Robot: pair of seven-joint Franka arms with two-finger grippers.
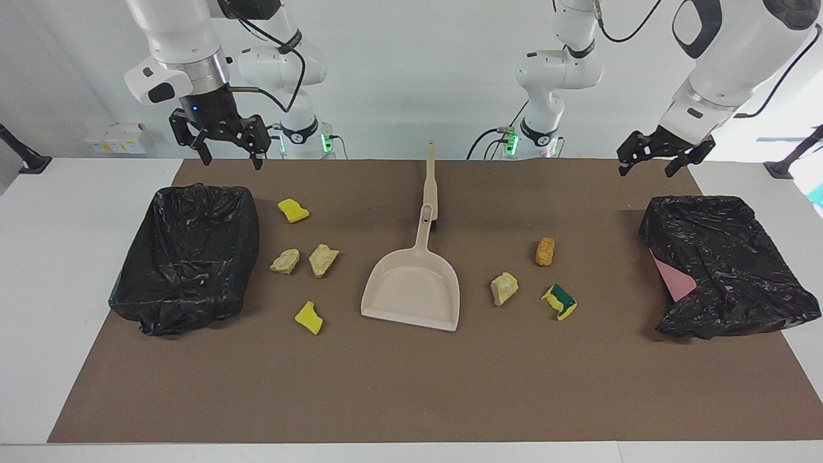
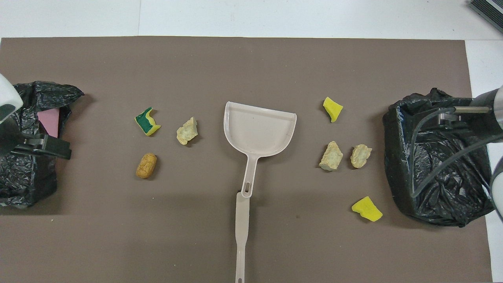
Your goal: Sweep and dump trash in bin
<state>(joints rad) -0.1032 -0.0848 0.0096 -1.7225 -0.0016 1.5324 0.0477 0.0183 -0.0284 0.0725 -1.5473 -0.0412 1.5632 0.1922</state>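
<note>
Several scraps of trash lie on the brown mat (image 1: 411,386). Two yellow sponge bits (image 1: 293,210) (image 1: 309,317) and two beige chunks (image 1: 285,260) (image 1: 323,259) lie beside the bin (image 1: 186,257) at the right arm's end. A beige chunk (image 1: 504,288), an orange-brown lump (image 1: 545,251) and a yellow-green sponge (image 1: 559,301) lie toward the left arm's end. My right gripper (image 1: 230,155) is open and empty, up over that bin's robot-side corner. My left gripper (image 1: 648,168) is open and empty, up beside the second bin (image 1: 726,270).
A beige dustpan (image 1: 411,292) lies mid-mat with its handle toward the robots. A long beige brush handle (image 1: 431,180) lies in line with it. Both bins are lined with black bags. The second bin shows a pink wall (image 2: 49,122).
</note>
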